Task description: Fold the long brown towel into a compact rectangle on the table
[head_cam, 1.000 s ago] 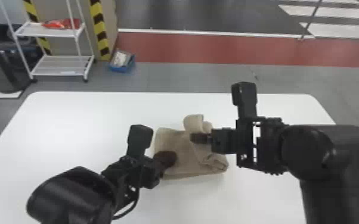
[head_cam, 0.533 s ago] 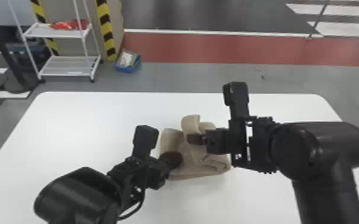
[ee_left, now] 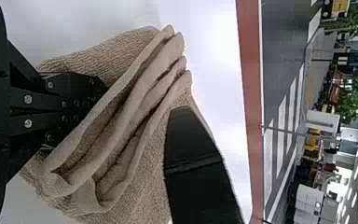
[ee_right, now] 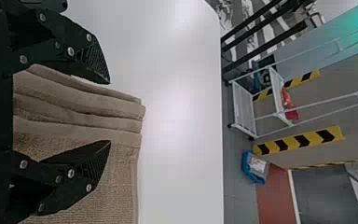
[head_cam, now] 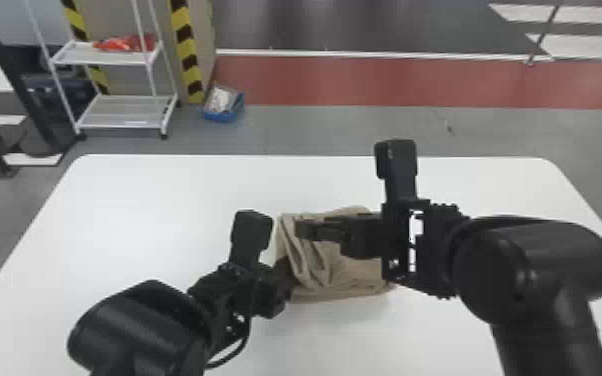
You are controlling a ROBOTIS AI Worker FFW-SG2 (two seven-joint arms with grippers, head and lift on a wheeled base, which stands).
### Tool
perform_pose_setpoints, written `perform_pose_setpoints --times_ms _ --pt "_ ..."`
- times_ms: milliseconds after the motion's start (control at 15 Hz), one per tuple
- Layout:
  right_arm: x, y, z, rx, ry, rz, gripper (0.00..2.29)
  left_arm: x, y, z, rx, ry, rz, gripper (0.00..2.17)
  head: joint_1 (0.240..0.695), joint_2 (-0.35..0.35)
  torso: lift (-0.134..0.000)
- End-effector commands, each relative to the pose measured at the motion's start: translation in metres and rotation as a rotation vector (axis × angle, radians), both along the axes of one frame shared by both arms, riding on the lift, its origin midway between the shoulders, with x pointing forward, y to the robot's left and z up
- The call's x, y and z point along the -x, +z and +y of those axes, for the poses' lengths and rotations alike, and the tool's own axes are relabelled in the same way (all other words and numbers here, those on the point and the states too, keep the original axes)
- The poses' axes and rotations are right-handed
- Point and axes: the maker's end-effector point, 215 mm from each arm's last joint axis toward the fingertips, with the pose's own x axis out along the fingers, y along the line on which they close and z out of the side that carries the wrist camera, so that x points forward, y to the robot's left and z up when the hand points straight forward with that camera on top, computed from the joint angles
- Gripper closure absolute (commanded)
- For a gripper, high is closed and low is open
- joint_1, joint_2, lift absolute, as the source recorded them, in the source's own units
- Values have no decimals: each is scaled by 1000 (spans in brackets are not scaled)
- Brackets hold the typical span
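Head view: the left gripper [head_cam: 285,270] slants far and right to the towel's left side; the right gripper [head_cam: 310,231] points left over its far part. The towel [head_cam: 360,280] lies bunched in folds mid-table [head_cam: 165,200]. Left wrist view: the 2 fingers are drawn together, pinching towel, tips hidden in loose, looping layers. Right wrist view: the 2 fingers are spread wide above stacked, nearly parallel folds.

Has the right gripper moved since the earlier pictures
Yes, the right gripper has shifted left in the head view, judged against the blue bin.
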Motion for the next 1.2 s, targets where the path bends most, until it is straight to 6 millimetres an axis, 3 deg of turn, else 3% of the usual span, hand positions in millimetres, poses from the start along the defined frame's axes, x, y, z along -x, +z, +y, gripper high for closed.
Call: perform_pose_setpoints --times_ms 0,200,467,667,800,867,933,1000,1133 --pt "-1 17 -4 -46 -20 -67 36 0 2 3 3 5 -4 1622 695 -13 -124" --pt "15 26 -25 -75 -26 -92 49 -1 9 2 9 6 -16 1622 695 -13 -124" --pt "42 28 -58 -63 -40 -100 49 -2 50 12 19 13 -97 1615 695 -46 -124" --pt "59 32 -57 -100 -16 -89 53 -5 73 30 1 33 -154 1615 695 -57 -124" --pt "71 39 -57 -106 1 -88 53 -11 78 51 -24 61 -175 1615 695 -49 -124" --pt "82 29 -53 -111 20 -52 127 -13 80 69 -35 88 -181 1615 695 -43 -124" --pt "87 35 -50 -118 35 -55 275 -16 83 79 -41 108 -190 1615 695 -22 -124" --pt "102 22 -46 -121 66 0 596 -21 87 91 -46 133 -199 1615 695 -4 -124" --pt "132 -1 -48 -115 113 124 1524 -23 89 115 -41 183 -197 1615 695 29 -124"
